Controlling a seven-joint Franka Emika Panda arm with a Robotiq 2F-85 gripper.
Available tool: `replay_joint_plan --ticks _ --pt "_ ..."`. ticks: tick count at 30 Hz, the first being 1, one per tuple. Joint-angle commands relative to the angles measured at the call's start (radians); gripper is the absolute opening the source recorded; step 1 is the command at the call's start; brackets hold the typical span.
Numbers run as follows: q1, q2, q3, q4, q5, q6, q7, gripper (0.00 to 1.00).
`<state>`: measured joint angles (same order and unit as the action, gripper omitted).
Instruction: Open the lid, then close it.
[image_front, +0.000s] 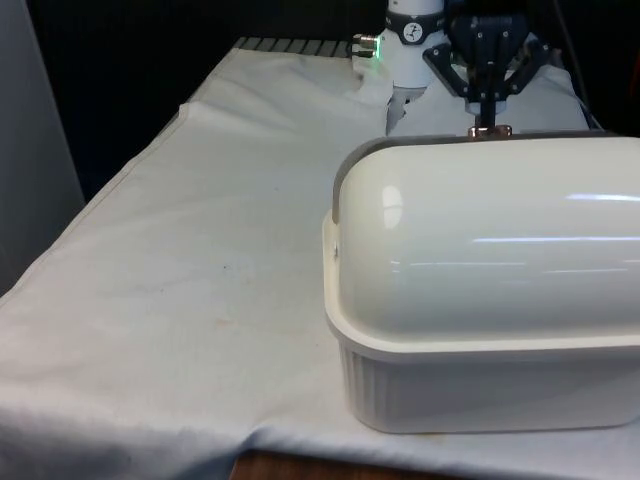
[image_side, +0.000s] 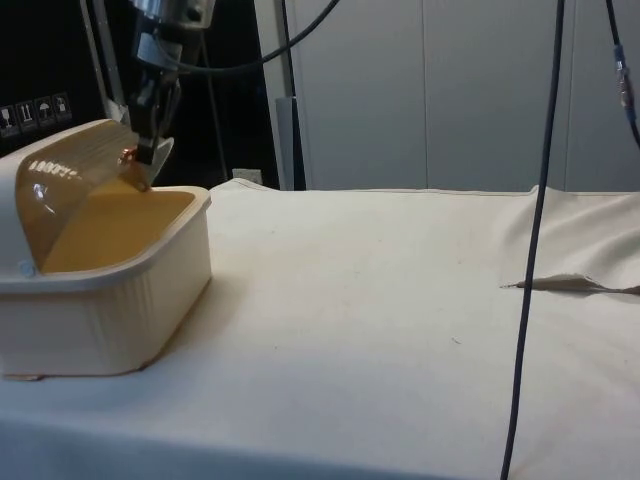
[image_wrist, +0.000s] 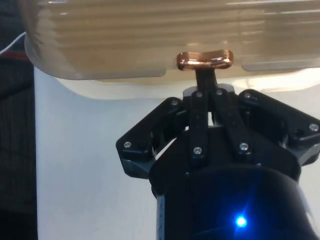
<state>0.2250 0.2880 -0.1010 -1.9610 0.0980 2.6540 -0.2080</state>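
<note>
Gripping small copper-coloured handle (image_wrist: 205, 59) with black two-finger gripper (image_wrist: 206, 75); translucent amber roll-top lid (image_side: 75, 185) above, rolled partly open, closing pending.

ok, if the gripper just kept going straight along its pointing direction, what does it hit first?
The gripper is shut on the copper handle of the lid, pointing down. Pushing on would press the handle and lid edge first; beyond that, likely the bread box interior, though depth is unclear.

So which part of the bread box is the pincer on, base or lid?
The domed lid: the pincer grips its copper handle, above the ribbed base, which it leaves untouched.
</note>
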Motion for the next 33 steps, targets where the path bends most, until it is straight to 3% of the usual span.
replay_joint_plan --ticks 1,17,33 --pt "-0.002 0.001 0.003 0.006 0.008 0.008 -0.005 0.0" --pt "-0.002 0.018 -0.001 0.065 0.0 0.007 0.002 0.0" --pt "0.0 0.074 0.001 0.154 0.002 0.037 0.02 0.0"
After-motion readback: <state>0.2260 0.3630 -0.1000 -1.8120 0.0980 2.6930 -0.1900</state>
